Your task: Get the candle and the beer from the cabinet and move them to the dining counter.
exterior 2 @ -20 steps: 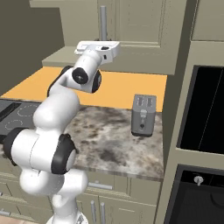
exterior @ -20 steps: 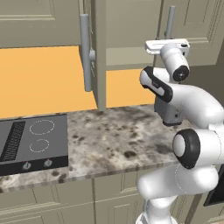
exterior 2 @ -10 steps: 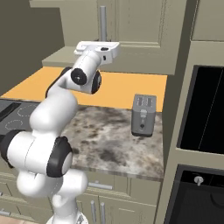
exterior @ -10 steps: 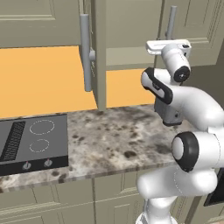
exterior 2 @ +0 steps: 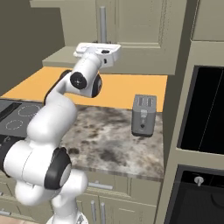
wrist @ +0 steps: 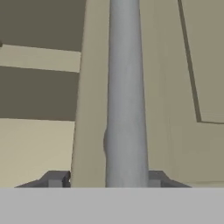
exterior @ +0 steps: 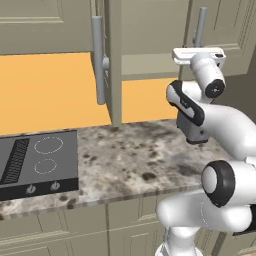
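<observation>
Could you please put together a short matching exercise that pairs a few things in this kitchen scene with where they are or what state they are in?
Things:
1. grey metal bar handle
2. silver two-slot toaster
3. black cooktop
4. left-hand grey-beige cabinet door

Places or states:
A. set into the granite worktop, at its left end
B. swung out towards the camera, edge-on
C. standing on the worktop by the orange wall
D. between the gripper fingertips

Pairs: 1-D, 2-C, 3-A, 4-B

Upper cabinet handles (exterior: pixel 98 57): two
Toaster (exterior 2: pixel 144 115): one
Cooktop (exterior: pixel 35 162): one, with two knobs (exterior: pixel 31 189)
Oven (exterior 2: pixel 202 113): one
</observation>
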